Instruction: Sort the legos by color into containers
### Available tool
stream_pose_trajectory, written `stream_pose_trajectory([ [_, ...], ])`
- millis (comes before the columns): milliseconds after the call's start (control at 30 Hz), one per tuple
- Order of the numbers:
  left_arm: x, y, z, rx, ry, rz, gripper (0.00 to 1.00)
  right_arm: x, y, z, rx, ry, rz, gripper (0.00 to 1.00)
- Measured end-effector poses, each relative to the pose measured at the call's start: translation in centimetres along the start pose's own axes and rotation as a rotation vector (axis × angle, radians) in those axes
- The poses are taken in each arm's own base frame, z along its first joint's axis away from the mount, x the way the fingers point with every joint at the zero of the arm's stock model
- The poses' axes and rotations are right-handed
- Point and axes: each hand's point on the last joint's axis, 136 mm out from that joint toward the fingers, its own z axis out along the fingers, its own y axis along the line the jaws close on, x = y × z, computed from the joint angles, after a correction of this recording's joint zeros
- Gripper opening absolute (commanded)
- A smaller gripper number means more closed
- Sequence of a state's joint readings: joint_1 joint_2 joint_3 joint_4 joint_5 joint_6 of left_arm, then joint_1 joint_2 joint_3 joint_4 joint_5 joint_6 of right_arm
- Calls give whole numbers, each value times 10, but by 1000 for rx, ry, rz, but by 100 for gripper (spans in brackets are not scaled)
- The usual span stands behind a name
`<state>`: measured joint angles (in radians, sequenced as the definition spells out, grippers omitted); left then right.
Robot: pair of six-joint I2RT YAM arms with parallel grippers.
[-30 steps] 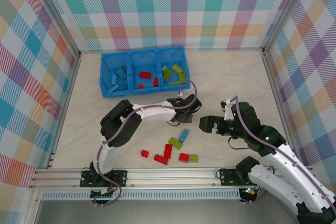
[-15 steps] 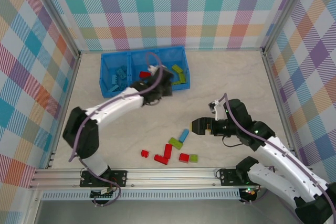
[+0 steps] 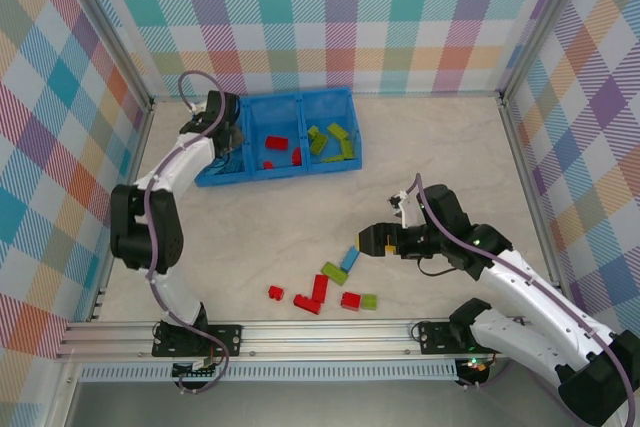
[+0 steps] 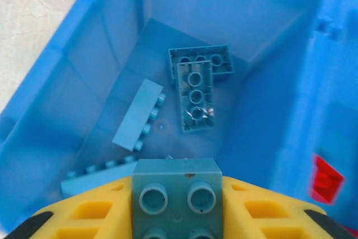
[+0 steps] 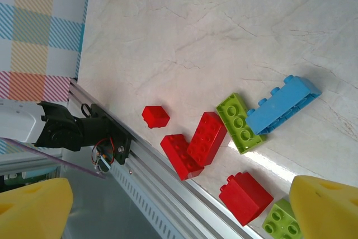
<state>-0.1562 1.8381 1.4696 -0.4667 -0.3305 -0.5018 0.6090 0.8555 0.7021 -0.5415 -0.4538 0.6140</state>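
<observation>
Blue brick (image 4: 176,194) pinched in left gripper (image 4: 176,219), hanging over left compartment (image 4: 95,65) of bin tray (image 3: 275,97).

Jaws narrow, yellow pads (image 4: 89,216) pressed flat on the brick's two side walls. Other blue bricks (image 4: 196,88) lie on the compartment floor below, so the colour matches. Judged light, rigid, slick-sided, not fragile: hold across smooth opposite walls, never over the studs. A short drop should do no harm, though it may bounce. Right gripper (image 3: 380,239) spread wide and empty, above the loose legos (image 5: 207,138) on the table (image 5: 224,26) near the front rail: red, lime, and a long blue brick (image 5: 282,103). That one looks best taken across its narrow width.
</observation>
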Motion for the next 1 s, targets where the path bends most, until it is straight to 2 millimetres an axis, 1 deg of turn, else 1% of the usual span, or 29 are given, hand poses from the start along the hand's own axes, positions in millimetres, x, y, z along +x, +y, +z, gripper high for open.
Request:
stream_pose_trajectory([
  [67,5,3,18,-22,29,7,54,0,0,0,1,0,0,100],
  [133,9,7,27,-36,48,13,61,0,0,-1,3,-6,-2,100],
  [233,8,9,26,-40,55,20,64,-1,0,-3,5,-18,-7,100],
  [333,5,5,17,-7,55,14,63,-4,-2,-5,22,-41,-11,100],
  [400,4,-1,-1,33,44,17,63,-8,-5,-7,43,-65,-13,100],
  [467,2,-9,-29,91,21,31,63,-11,-8,-9,65,-91,-15,100],
  [500,3,-18,-49,140,2,54,63,-13,-10,-10,76,-104,-16,100],
  [567,8,-46,-92,262,-33,117,62,-17,-13,-12,97,-129,-19,100],
  [600,15,-64,-117,340,-52,163,62,-19,-14,-14,108,-143,-21,100],
  [633,25,-82,-143,423,-72,214,62,-20,-15,-15,116,-157,-24,100],
  [700,50,-107,-184,566,-84,299,62,-24,-16,-20,127,-187,-31,100],
  [733,69,-119,-203,641,-78,350,62,-25,-15,-23,130,-204,-36,100],
  [767,87,-127,-217,702,-65,395,62,-27,-15,-25,132,-219,-40,100],
  [833,122,-137,-232,775,-20,480,63,-29,-14,-30,136,-246,-48,100],
  [867,139,-141,-236,801,5,527,63,-29,-14,-33,139,-257,-50,100],
  [1000,204,-147,-244,851,96,707,64,-30,-15,-42,151,-298,-54,100],
])
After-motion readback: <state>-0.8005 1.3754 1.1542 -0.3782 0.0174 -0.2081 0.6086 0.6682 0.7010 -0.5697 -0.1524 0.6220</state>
